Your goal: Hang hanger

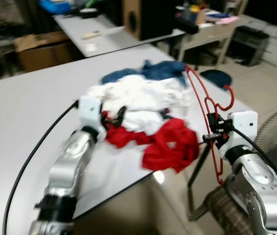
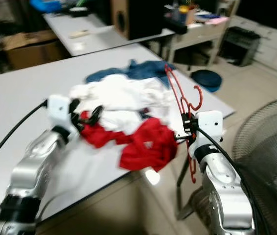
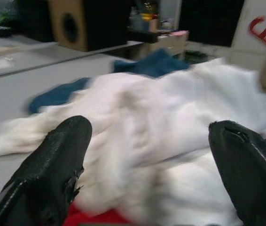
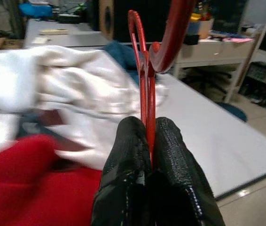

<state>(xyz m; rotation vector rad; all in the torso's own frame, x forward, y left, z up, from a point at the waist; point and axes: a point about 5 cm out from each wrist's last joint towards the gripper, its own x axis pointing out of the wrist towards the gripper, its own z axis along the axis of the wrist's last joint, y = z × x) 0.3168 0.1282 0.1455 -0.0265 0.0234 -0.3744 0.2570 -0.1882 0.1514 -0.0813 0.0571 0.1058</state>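
A red wire hanger (image 1: 208, 108) is held upright at the table's right edge, with my right gripper (image 1: 214, 128) shut on its wire; the right wrist view shows the hanger (image 4: 144, 80) pinched between the two black fingers (image 4: 133, 155). On the grey table (image 1: 26, 103) lies a pile of clothes: a white garment (image 1: 138, 95), a red garment (image 1: 170, 144) and a blue garment (image 1: 160, 70). My left gripper (image 1: 113, 117) is open at the pile's left side, over the red cloth. Its fingers (image 3: 53, 165) stand wide apart before the white garment (image 3: 170, 122).
A round fan (image 2: 270, 147) stands at the right, close to my right arm. Behind the table are a second table (image 1: 104, 34) with a speaker box (image 1: 141, 17), a cardboard box (image 1: 40, 49) and a desk (image 1: 212, 29) with clutter.
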